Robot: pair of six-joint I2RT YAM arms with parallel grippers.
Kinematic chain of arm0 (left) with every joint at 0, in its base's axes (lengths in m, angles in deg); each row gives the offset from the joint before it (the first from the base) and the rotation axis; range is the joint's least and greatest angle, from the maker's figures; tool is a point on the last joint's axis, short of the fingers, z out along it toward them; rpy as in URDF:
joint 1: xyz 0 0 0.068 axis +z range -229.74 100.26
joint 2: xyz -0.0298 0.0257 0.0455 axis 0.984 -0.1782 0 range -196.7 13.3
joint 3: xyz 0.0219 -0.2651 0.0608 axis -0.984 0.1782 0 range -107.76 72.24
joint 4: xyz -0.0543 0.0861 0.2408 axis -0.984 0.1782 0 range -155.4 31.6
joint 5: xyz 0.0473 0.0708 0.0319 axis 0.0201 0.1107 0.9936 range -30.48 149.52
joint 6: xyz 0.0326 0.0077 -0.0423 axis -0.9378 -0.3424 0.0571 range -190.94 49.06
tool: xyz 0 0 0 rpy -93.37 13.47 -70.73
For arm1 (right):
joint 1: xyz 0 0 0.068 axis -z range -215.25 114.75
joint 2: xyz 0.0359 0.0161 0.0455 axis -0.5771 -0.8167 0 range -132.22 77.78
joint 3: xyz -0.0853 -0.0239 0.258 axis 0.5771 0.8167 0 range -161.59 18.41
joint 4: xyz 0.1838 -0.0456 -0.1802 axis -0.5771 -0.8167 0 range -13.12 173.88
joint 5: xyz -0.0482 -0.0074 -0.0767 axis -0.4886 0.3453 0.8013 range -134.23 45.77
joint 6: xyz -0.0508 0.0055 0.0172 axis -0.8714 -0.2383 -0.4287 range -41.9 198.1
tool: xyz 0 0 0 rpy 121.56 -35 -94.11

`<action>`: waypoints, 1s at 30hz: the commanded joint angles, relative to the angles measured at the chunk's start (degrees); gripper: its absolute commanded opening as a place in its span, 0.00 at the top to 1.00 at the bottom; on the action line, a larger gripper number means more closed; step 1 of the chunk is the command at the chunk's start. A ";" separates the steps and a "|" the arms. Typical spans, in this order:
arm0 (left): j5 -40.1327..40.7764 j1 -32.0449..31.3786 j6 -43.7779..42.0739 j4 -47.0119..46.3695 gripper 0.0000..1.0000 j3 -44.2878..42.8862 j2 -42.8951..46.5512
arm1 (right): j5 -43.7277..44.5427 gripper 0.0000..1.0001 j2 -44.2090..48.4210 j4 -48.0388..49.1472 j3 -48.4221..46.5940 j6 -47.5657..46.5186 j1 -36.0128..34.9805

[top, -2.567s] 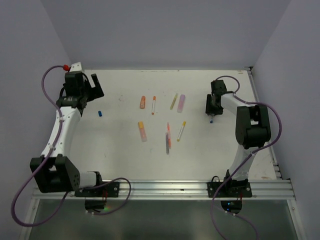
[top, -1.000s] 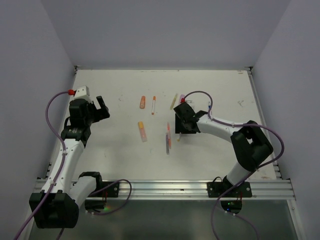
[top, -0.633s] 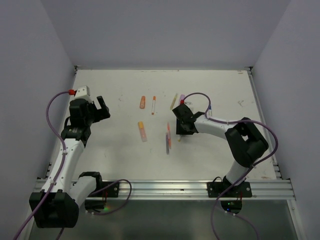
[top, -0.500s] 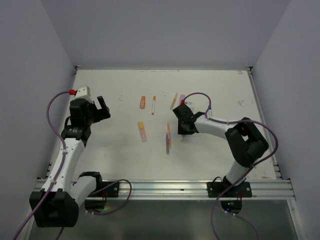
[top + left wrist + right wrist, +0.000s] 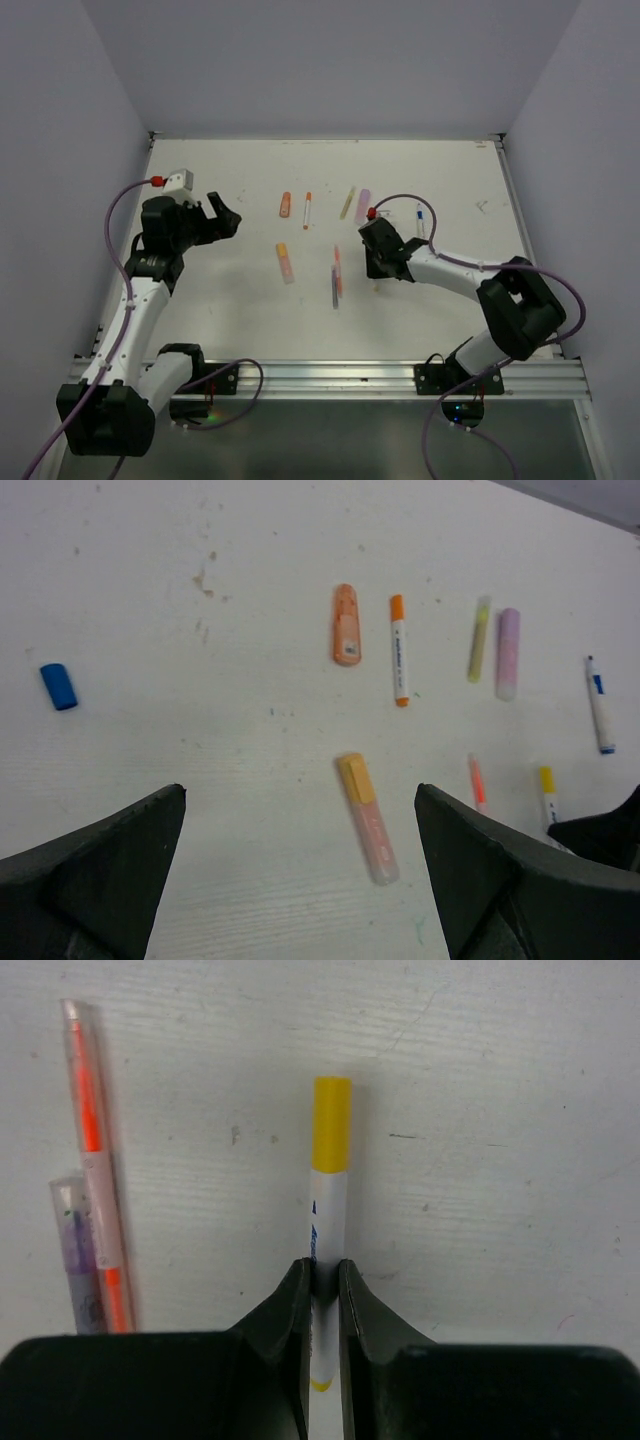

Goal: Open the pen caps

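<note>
Over the table (image 5: pixel 220 310) the left claw (image 5: pixel 300 792) hangs spread wide, likely freed to take a cap. The right claw (image 5: pixel 322 1270) pinches the white barrel of the yellow-capped pen (image 5: pixel 328 1210), so its yellow cap (image 5: pixel 332 1122) juts ahead of the fingertips, on and exposed.

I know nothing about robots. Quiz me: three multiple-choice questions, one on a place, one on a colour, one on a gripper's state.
1. Where is the loose blue cap? A lying alone on the table; B stuck on a pen; C held in the air.
2. The pen in the right gripper has a cap of which colour? A orange; B yellow; C blue.
3. The left gripper is: A shut on a pen; B open and empty; C shut and empty.
Answers: A, it lies by itself; B, yellow shows ahead of the closed fingers; B, its fingers stand wide apart, holding nothing.
</note>
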 commanded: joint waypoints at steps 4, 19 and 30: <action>-9.23 -6.28 11.76 -10.69 0.00 0.95 2.38 | -8.56 1.00 15.66 14.14 5.20 -6.99 -2.05; 15.12 -38.46 20.73 -25.14 0.19 -3.53 -11.58 | -14.72 1.00 22.63 30.59 7.67 -12.35 -7.68; 19.61 -41.89 22.49 -28.03 0.33 -7.57 -18.71 | -15.07 1.00 22.45 31.90 8.19 -13.58 -8.56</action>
